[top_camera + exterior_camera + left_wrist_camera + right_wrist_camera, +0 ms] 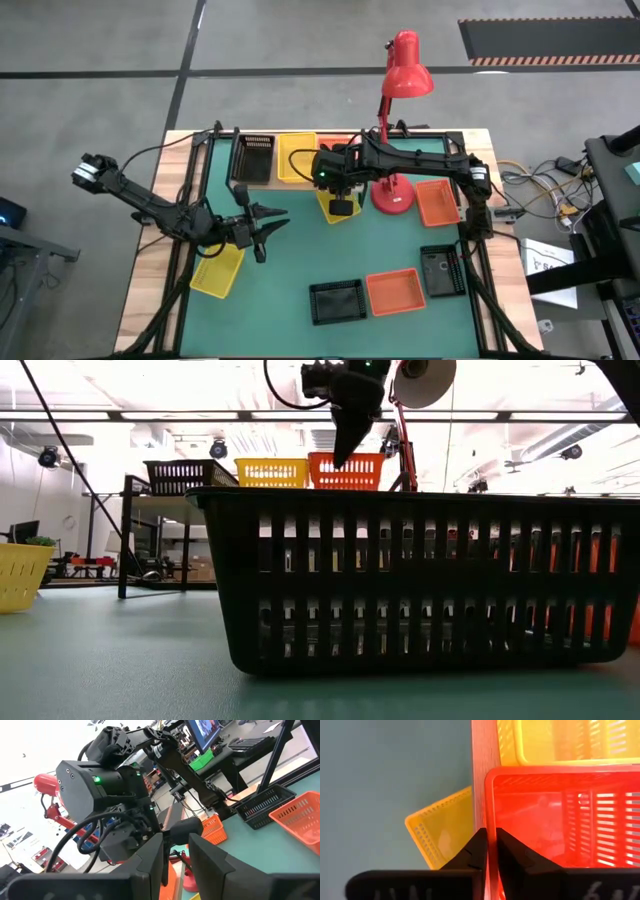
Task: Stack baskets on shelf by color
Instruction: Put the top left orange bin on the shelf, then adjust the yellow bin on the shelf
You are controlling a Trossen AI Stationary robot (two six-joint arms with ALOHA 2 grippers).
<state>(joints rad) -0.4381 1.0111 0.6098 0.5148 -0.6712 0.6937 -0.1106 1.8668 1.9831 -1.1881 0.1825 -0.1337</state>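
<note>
On the shelf (160, 498) at the table's far edge stand a black basket (255, 158), a yellow basket (297, 155) and an orange basket (345, 470), side by side. My right gripper (491, 842) points steeply down from above the orange basket and is shut on its rim. Below the shelf's near edge a yellow basket (437, 835) lies askew on the table. My left gripper (270, 224) hovers open over the table's left half, with nothing between its fingers (150, 865). My right gripper pinches the rim of the orange basket's near short wall (491, 815) between its two fingers, one finger inside the basket and one outside. The fingers come from above, slanting down. The basket sits flat on the shelf, close beside the yellow one (560, 740).
A red desk lamp stands with its base (392, 195) right of the shelf. Loose on the table lie an orange basket (437, 202), a black one (442, 272), another orange (395, 292), another black (337, 300) and a yellow one (218, 270) at the left.
</note>
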